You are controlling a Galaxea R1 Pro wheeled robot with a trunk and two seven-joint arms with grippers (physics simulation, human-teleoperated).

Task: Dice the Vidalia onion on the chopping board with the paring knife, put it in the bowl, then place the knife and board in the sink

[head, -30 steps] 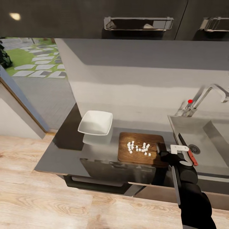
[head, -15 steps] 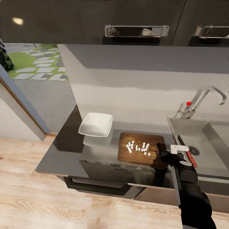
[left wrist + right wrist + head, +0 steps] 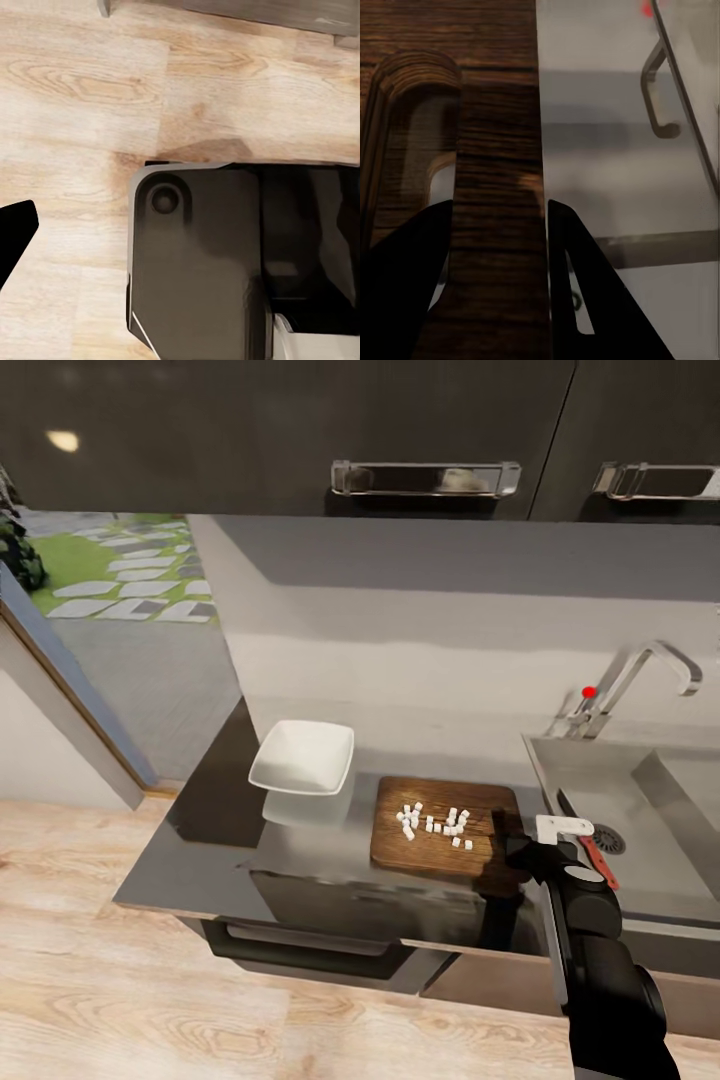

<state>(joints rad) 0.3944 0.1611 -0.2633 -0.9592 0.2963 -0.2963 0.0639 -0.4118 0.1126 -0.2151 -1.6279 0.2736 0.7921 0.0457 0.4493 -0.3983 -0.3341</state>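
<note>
The dark wooden chopping board (image 3: 445,812) is held above the glossy countertop (image 3: 200,850), with several whitish bits of diced Vidalia onion (image 3: 435,823) on it. The white bowl (image 3: 303,758) stands just to its left. My right gripper (image 3: 507,842) sits at the board's right end. In the right wrist view its fingers (image 3: 577,292) are closed on the board's end strip (image 3: 499,210) beside the slot handle. The paring knife (image 3: 590,846), with its red handle, lies in the grey sink (image 3: 650,860) near the drain. One dark left fingertip (image 3: 15,232) shows over the wooden floor.
A curved chrome tap (image 3: 650,665) and a red knob (image 3: 588,691) stand behind the sink. Dark wall cupboards with bar handles (image 3: 425,477) hang above. A drawer handle (image 3: 300,945) sits below the counter's front edge. The robot's base (image 3: 202,255) is over the plank floor.
The whole head view has shifted slightly, so the camera has moved. The right gripper stays at the board's right end; the board and onion bits have moved with it, while the bowl and knife have not moved.
</note>
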